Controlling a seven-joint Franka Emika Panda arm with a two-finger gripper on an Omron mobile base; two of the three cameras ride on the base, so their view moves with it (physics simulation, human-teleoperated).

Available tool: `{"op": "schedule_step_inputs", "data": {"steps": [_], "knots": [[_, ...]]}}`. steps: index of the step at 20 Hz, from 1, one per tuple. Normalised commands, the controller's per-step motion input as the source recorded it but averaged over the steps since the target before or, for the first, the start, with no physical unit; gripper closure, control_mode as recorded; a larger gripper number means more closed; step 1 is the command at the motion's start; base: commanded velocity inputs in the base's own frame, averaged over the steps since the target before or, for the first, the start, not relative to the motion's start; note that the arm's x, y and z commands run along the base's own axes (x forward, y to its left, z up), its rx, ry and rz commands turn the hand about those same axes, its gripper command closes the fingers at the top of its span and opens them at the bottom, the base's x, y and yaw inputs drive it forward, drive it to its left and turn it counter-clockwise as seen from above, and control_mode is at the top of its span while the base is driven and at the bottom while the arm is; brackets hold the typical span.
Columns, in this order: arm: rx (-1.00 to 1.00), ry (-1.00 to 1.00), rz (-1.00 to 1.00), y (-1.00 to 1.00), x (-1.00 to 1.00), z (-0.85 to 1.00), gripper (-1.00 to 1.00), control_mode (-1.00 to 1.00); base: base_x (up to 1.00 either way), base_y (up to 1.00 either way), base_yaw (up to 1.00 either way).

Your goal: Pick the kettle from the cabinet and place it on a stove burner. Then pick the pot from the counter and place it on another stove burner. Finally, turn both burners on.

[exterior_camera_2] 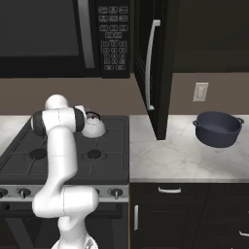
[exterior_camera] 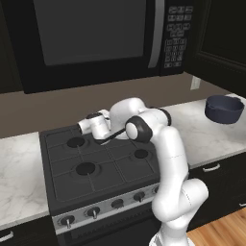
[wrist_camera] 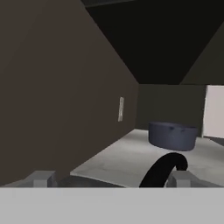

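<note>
Kettle [exterior_camera_2: 93, 126] sits on a back stove burner [exterior_camera: 76, 142] with its black handle [wrist_camera: 164, 170] between the spread fingers [wrist_camera: 41, 178], so the gripper [wrist_camera: 109, 179] should lift straight away without bumping it, then go for the pot [exterior_camera_2: 218, 128] on the counter [exterior_camera_2: 185, 160].

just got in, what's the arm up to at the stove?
The kettle now sits on a back burner of the black cooktop, and the gripper is open right at it, with the black handle arching up between its fingertips, so it looks released. The pot is on the counter, untouched, to the right of the open cabinet door. Whether any burner is lit can't be told.
</note>
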Motion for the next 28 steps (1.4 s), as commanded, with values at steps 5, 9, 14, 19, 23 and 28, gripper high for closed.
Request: {"op": "schedule_step_inputs", "data": {"steps": [5,9,14,19,23,28], "knots": [[0.01,0.0,0.0,-0.08,0.0,-0.33,-1.0,-1.0,0.0,0.0,0.0],[0.02,0.0,0.0,-0.1,0.0,-0.41,-1.0,-1.0,0.0,0.0,0.0],[0.0,0.0,0.0,-0.01,0.0,-0.27,-1.0,-1.0,0.0,0.0,0.0],[0.0,0.0,0.0,-0.06,-0.01,-0.24,-1.0,-1.0,0.0,0.0,0.0],[0.0,0.0,0.0,-0.11,-0.14,-0.2,-1.0,-1.0,0.0,0.0,0.0],[0.0,0.0,0.0,-0.02,-0.21,-0.1,-1.0,-1.0,0.0,0.0,0.0]]}}
